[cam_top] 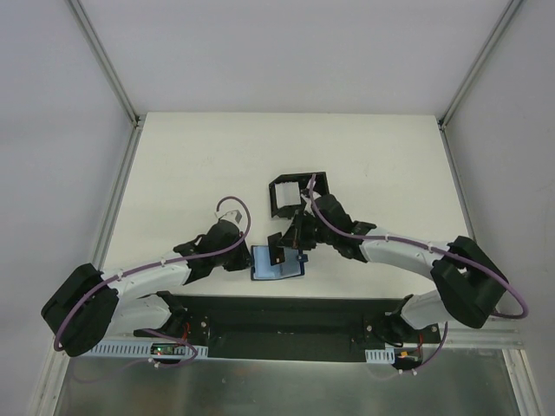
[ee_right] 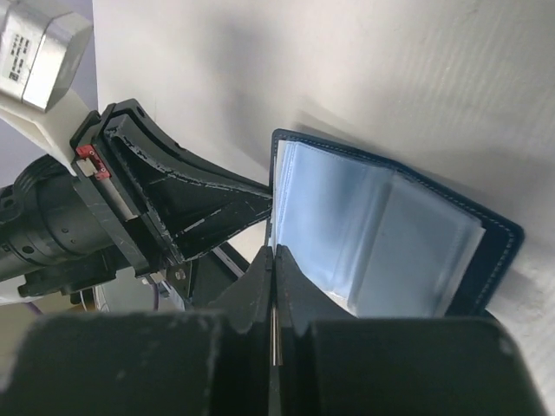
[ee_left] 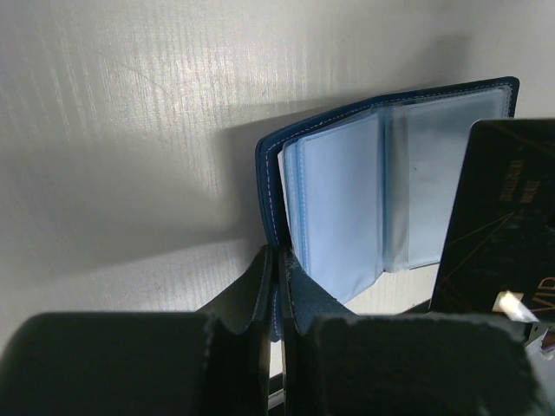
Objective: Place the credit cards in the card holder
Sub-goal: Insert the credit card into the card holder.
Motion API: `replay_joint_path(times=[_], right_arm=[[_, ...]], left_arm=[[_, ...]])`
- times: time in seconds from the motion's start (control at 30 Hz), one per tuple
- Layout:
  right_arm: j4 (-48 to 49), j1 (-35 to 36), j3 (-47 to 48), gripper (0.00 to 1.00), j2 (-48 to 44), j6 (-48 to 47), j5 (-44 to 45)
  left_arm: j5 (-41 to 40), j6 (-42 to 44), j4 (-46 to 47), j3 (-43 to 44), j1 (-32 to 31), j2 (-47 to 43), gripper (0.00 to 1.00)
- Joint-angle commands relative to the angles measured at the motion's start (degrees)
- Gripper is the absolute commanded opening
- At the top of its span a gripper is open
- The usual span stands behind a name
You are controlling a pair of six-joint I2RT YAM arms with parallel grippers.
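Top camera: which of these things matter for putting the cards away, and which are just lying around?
In the job: card holder, open, cover pinched by the left gripper; dark card, held by the right gripper over it.
Lying about: black box behind the holder; something white inside, cannot tell what.

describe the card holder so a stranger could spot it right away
On the white table, look at the near edge between the two arms: the card holder sits open there like a small book. Dark blue cover and pale blue clear sleeves set it apart from the black open-topped box behind it.
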Motion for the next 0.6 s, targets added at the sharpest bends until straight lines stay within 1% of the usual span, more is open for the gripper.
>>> replay_joint_path(times=[0.0, 0.13, 0.2, 0.57], right_arm=[[10.0, 1.8, -2.6, 0.01, 1.2, 4.8, 2.3], [12.3, 2.0, -2.9, 0.00, 2.9, 6.1, 0.4], [12.3, 2.0, -2.5, 0.00, 3.0, 5.6, 0.1], [12.5, 2.2, -5.0, 0.00, 0.6, 4.3, 1.9]], left_arm=[[-1.9, -0.5, 0.5, -0.5, 0.4, -0.9, 0.00], [-1.9, -2.2, 0.3, -1.5, 0.4, -1.4, 0.00], [-3.6, -3.0, 0.3, -2.1, 0.4, -1.7, 0.00], [-3.8, -1.8, 0.3, -0.9, 0.5, 0.2, 0.00]])
